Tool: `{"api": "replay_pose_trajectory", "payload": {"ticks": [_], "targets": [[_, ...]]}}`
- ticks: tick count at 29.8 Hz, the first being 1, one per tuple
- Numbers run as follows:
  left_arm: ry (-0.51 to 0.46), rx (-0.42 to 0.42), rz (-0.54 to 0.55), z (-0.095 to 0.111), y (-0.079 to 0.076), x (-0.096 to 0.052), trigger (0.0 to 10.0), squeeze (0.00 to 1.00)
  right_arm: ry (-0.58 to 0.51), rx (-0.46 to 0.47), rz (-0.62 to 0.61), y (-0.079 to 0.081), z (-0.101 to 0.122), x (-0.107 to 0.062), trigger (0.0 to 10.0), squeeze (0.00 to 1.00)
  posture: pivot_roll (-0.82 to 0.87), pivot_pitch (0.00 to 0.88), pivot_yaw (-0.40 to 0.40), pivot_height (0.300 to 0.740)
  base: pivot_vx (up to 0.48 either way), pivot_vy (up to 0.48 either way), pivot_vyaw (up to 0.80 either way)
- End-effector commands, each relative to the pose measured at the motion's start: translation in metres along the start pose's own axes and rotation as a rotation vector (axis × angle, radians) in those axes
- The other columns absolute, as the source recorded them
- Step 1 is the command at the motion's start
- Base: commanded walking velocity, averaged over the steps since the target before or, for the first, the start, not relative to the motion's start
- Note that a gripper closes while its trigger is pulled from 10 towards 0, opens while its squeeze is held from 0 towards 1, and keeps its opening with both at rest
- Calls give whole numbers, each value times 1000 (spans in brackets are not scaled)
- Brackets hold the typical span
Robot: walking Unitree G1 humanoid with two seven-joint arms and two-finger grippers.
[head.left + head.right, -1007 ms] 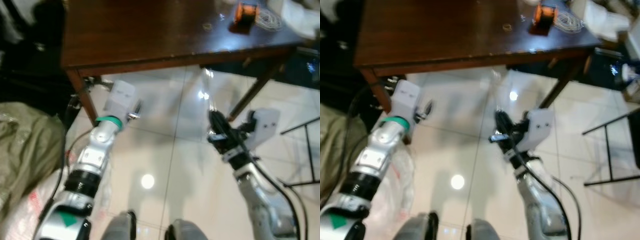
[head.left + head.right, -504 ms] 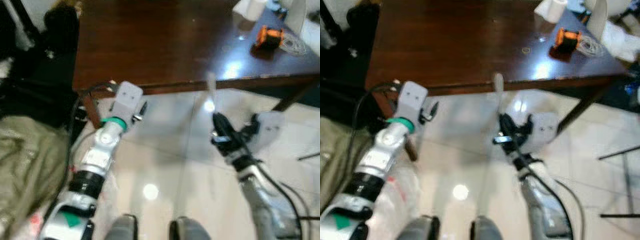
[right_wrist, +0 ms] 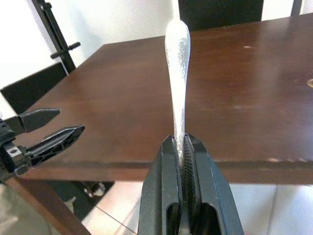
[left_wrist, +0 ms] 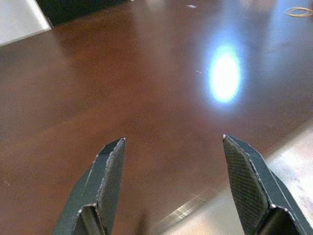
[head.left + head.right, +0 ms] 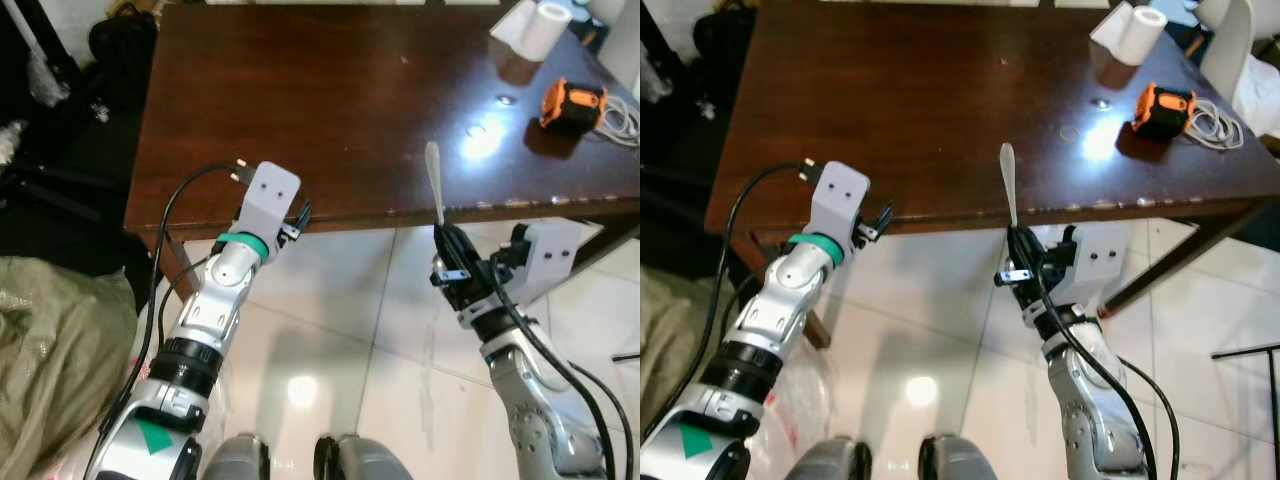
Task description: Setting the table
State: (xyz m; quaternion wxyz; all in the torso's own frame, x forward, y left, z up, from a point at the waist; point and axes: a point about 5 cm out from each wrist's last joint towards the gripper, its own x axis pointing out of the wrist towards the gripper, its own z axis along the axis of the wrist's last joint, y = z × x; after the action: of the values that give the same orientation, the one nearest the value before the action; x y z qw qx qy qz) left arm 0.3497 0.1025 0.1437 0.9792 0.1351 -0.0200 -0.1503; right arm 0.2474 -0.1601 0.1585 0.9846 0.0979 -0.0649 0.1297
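Both grippers hover at the table (image 5: 300, 100) edge; right gripper (image 5: 1018, 250) clamps a spoon (image 5: 1008, 180); left gripper (image 4: 173, 181) gapes empty.

2 silver arms, segmented, with black joint rings. Left arm (image 5: 205, 320): green band at wrist, green triangle marking near shoulder, white camera housing, black cable looped to it. Right arm (image 5: 520, 390): white housing, black cables along forearm. Black, textured, tapered fingers (image 4: 105, 181). Grey feet (image 5: 235, 460).

The table (image 5: 300, 100) is lying ahead of the robot, with a tape measure (image 5: 573, 101) and paper roll (image 5: 545, 17) sitting at its far right; a cloth heap (image 5: 50, 330) is lying on the floor (image 5: 340, 300), left
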Motion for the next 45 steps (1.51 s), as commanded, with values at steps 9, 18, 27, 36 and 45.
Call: {"api": "replay_pose_trajectory", "payload": {"ticks": [9,18,27,36,45], "targets": [[31,-8,2,-8,-2,-2,10000,0,9,3,-4,-2,-2,-2,10000,0,-35,53,33,740,374,-290,0],[42,-16,20,-9,1,-1,10000,0,8,3,-2,-2,-2,-2,10000,0,-37,53,31,740,465,0,0],[38,-20,25,-8,2,0,10000,0,8,2,-1,-2,-2,-2,10000,0,-37,55,32,740,470,0,0],[24,-28,45,-6,3,0,10000,0,7,3,3,-2,-2,-2,10000,0,-38,56,34,740,179,0,0],[3,-45,68,-2,6,-2,10000,0,11,12,30,2,-1,-3,10000,0,-34,56,37,740,0,0,0]]}}
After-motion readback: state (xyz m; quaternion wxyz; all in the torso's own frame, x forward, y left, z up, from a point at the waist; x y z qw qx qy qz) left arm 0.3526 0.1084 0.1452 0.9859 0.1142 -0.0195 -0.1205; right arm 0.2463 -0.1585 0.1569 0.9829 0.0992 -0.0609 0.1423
